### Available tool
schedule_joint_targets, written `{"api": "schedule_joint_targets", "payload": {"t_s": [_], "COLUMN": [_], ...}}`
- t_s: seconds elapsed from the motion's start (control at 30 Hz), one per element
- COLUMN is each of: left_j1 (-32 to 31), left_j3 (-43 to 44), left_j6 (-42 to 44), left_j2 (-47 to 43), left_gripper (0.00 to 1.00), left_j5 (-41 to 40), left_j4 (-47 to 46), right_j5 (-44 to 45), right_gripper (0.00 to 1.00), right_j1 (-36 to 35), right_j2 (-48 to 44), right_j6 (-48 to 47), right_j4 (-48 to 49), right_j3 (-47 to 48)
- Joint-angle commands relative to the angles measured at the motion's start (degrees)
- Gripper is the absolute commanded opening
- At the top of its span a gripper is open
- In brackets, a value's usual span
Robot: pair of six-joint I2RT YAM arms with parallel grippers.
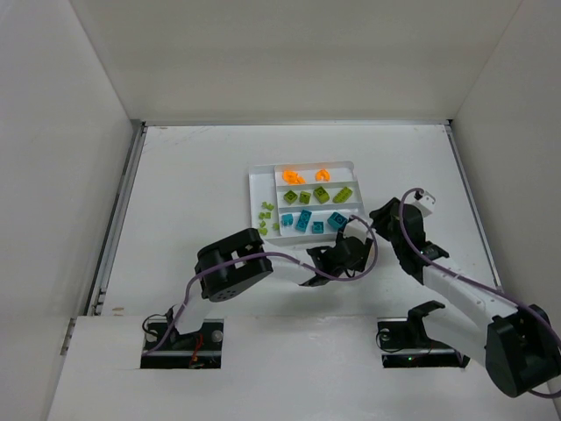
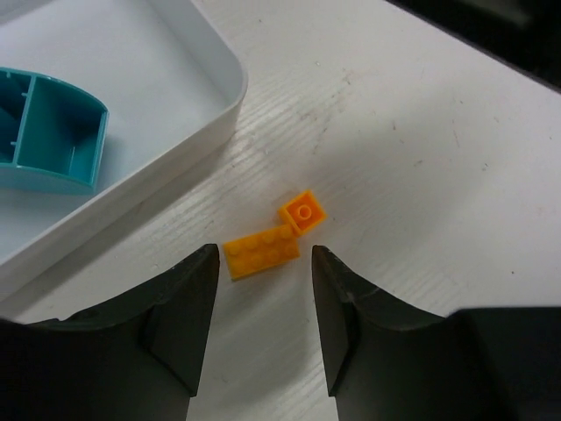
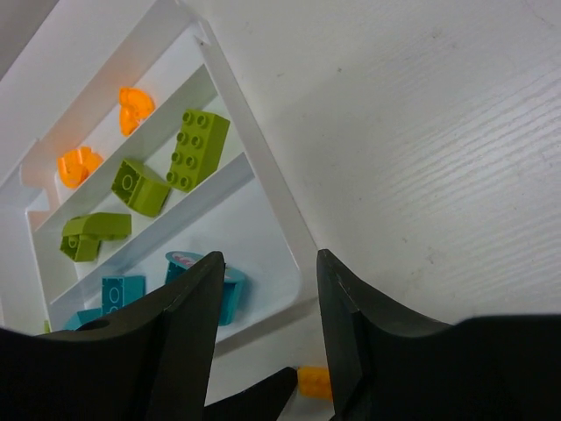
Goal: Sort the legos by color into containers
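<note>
White table [image 1: 193, 193] bears tray [image 1: 260, 189] and two orange legos [image 2: 263, 250].

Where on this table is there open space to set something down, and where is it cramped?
Bare table runs from the tray to the left wall, and beyond it to the far wall. Cramped: the tray's near edge, where the left gripper, right gripper and two loose orange bricks gather.
</note>
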State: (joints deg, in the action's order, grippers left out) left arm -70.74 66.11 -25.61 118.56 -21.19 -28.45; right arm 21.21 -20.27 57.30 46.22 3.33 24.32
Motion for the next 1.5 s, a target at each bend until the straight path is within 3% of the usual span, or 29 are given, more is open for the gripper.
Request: {"api": "schedule_joint_targets", "payload": {"t_s": [0.0, 0.17, 0.4, 0.8, 1.1, 1.47], "left_j1": [-0.14, -0.41, -0.93, -0.76, 9.07, 19.19], "left_j3": [1.83, 2.97, 0.09, -13.72, -18.29, -14.78], "left_j6": [1.26, 1.87, 3.19, 1.00, -2.78, -5.33], "left_j2": [1.75, 3.16, 1.59, -17.83, -28.47, -29.45], "left_gripper": [0.43, 0.38, 0.21, 0.18, 0.18, 0.19], "left_j5": [-3.24, -5.79, -7.81, -5.97, -2.89, -1.13], "left_j4": [3.05, 4.72, 4.45, -0.56, -3.02, -5.04], "right_j5": [0.41, 0.06, 0.85, 7.44, 6.74, 6.65], "right_gripper": [0.52, 0.53, 0.58, 0.49, 0.49, 0.39], "right_j1": [0.28, 0.37, 0.46, -6.66, -12.46, -12.47], "right_j2": [-2.36, -5.35, -6.06, -3.17, 7.38, 12.40], "right_j6": [1.51, 1.95, 2.56, 2.04, 2.12, 1.33], "right_j4": [1.33, 0.01, -4.47, -18.27, -20.91, -20.74], "right_j3": [-1.37, -3.04, -3.75, 1.43, 5.48, 7.32]}}
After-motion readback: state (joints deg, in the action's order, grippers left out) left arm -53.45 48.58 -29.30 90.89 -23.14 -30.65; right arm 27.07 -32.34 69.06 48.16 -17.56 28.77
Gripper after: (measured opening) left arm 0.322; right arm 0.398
